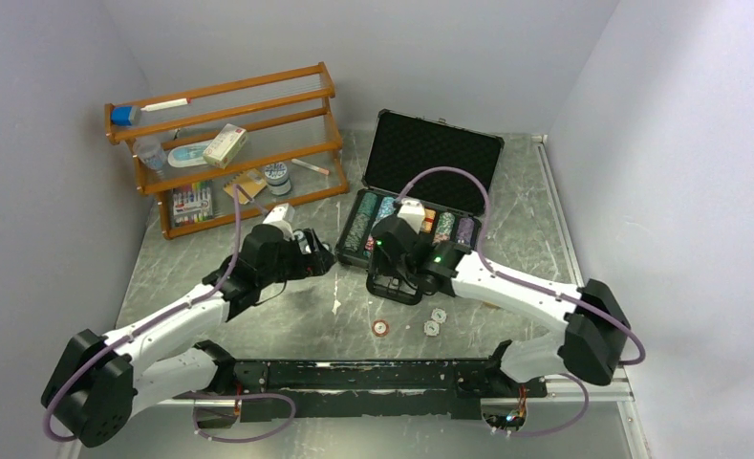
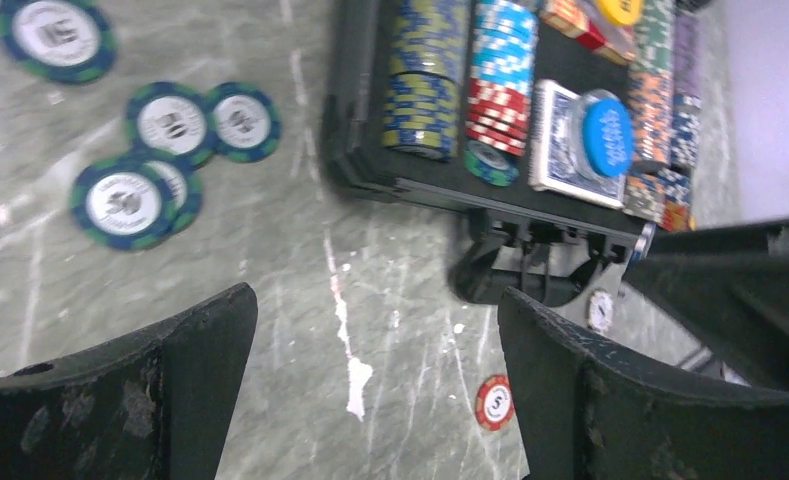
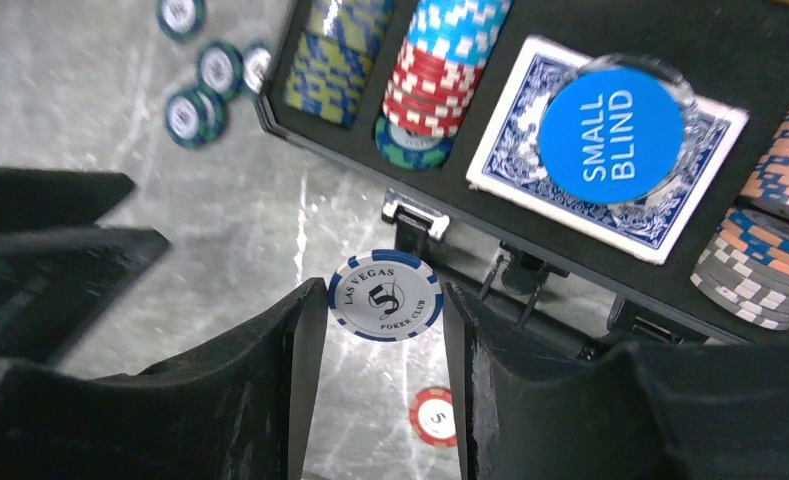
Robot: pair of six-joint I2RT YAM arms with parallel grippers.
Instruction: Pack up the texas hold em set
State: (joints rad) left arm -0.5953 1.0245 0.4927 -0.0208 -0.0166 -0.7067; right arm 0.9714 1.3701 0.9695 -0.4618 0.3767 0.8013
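The black case [image 1: 435, 158] lies open, its lid tipped back. Inside it, rows of striped chips [image 3: 448, 55] lie on their sides. A blue card deck [image 3: 515, 150] lies flat in the case, with a round blue button [image 3: 610, 135] on top. The right gripper [image 3: 384, 312] pinches a white and blue chip [image 3: 385, 296] just in front of the case. A red chip [image 3: 434, 416] lies in front too. Some blue-green chips [image 2: 120, 200] lie by the case's left end.

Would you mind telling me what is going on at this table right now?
Two robot arms are packing a poker set. The right gripper pinches a blue-and-white chip at the front of the open case, whose slots hold rows of chips. The left gripper hovers open above the table, where green chips and a red chip lie loose.
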